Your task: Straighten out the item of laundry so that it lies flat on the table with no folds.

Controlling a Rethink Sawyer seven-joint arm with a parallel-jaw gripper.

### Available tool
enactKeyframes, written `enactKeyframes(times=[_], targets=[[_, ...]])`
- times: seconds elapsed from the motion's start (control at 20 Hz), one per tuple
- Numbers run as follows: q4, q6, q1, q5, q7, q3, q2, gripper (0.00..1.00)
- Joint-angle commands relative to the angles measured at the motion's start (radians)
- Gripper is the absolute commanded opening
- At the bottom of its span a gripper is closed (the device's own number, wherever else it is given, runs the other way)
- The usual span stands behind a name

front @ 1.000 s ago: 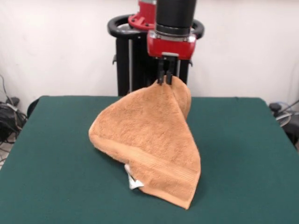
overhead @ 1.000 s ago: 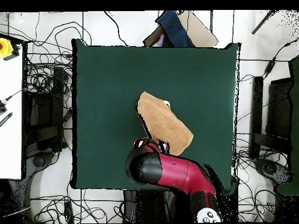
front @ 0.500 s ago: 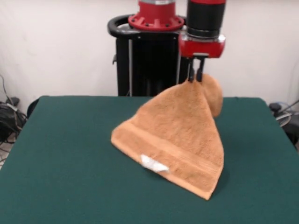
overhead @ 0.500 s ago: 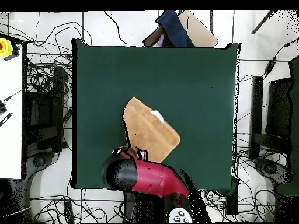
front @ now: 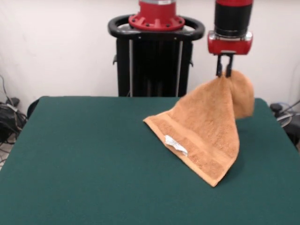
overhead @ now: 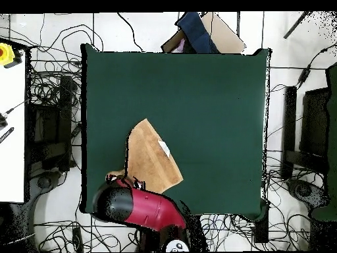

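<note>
The orange-tan towel (front: 206,129) hangs from my gripper (front: 224,73), which is shut on its top corner. The cloth drapes down in a cone, its lower border band trailing on the green table (front: 84,159), with a fold bulging behind the gripper. A small white label (front: 176,144) shows at the lower left edge. From overhead, the towel (overhead: 151,158) lies toward the table's (overhead: 210,99) lower left, with the red arm covering the gripper and the held corner; the label (overhead: 164,149) is on its right edge.
The black pedestal (front: 154,56) stands behind the table. Cables, a white bench (overhead: 12,132) and boxes (overhead: 201,33) surround the table on the floor.
My gripper has carried the towel's corner steadily to the right in the front view, dragging the cloth across the table. The towel has swung round and the label now faces front.
</note>
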Motion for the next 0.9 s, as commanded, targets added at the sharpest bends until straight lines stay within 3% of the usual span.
enactKeyframes(times=[0.05, 0.15, 0.45, 0.6, 0.75, 0.9], targets=[[0.078, -0.111, 0.000, 0.113, 0.318, 0.113, 0.033, 1.00], [0.061, -0.110, 0.008, 0.114, 0.324, 0.092, 0.034, 1.00], [-0.099, 0.207, 0.121, 0.057, 0.390, -0.098, -0.116, 1.00], [-0.159, 0.276, 0.166, -0.005, 0.395, -0.185, -0.154, 1.00], [-0.195, 0.135, 0.216, -0.063, 0.351, -0.293, -0.098, 1.00], [-0.153, -0.161, 0.151, -0.105, 0.311, -0.262, 0.010, 1.00]])
